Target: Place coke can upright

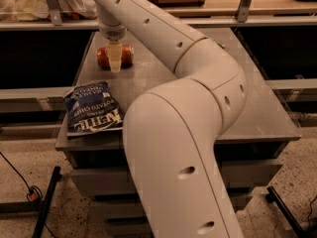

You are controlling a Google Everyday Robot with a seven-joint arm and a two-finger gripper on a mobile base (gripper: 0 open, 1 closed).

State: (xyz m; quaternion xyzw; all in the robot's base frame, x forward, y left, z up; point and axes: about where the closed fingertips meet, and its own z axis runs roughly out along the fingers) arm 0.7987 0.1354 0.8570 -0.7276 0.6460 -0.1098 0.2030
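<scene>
Camera view: the coke can lies on its side on the counter, directly under and behind the gripper. Its long axis runs left to right across the gripper. I cannot tell whether the gripper is spread or clamped.

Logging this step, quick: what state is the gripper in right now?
Gripper: down at the coke can, which lies on its side at the far left of the table; open, shut or holding cannot be told.

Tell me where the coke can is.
Camera view: the coke can lies on its side at the far left of the table, just behind the gripper, beyond the Kettle chips bag.
</scene>
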